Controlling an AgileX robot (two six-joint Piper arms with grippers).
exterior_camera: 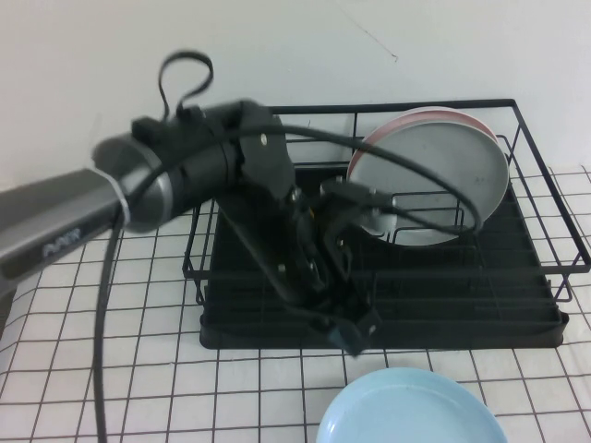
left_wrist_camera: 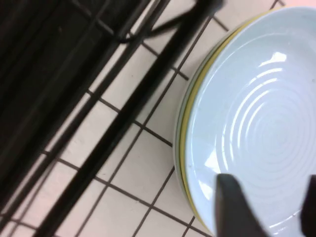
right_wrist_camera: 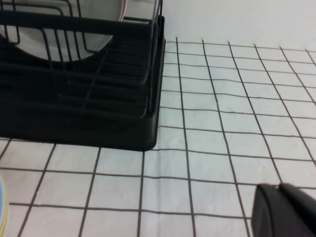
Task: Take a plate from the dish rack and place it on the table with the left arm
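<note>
The dish rack point(exterior_camera: 388, 305) is seen standing on the table point(exterior_camera: 111, 369), its black tray base against the white gridded cloth. Inside the rack, toward its far right corner, a grey-white plate point(exterior_camera: 434, 171) is held upright on edge between the wire dividers, with a pink rim showing just behind it. A thick black cable is looped from the left arm point(exterior_camera: 175, 180) across the front of that grey-white plate.

The left arm is stretched over the near side of the rack, and the left pincer point(exterior_camera: 351, 334) is hung over the rack's front edge, just above the plate point(exterior_camera: 411, 411). In the left wrist view two dark fingertips point(left_wrist_camera: 234, 207) are seen apart over the plate's surface, with the plate not gripped between them; the pincer is released.

The plate is laid flat on the table just in front of the rack, face up. Being round, no long axis is shown. It is glossy and light sky-blue, with faint concentric rings and a shallow raised rim. In the left wrist view a yellow edge point(left_wrist_camera: 185, 148) is seen directly beneath it.

The right pincer point(right_wrist_camera: 286, 210) is glimpsed only in the right wrist view, low over the table beside the rack's corner; it is clenched on nothing.
</note>
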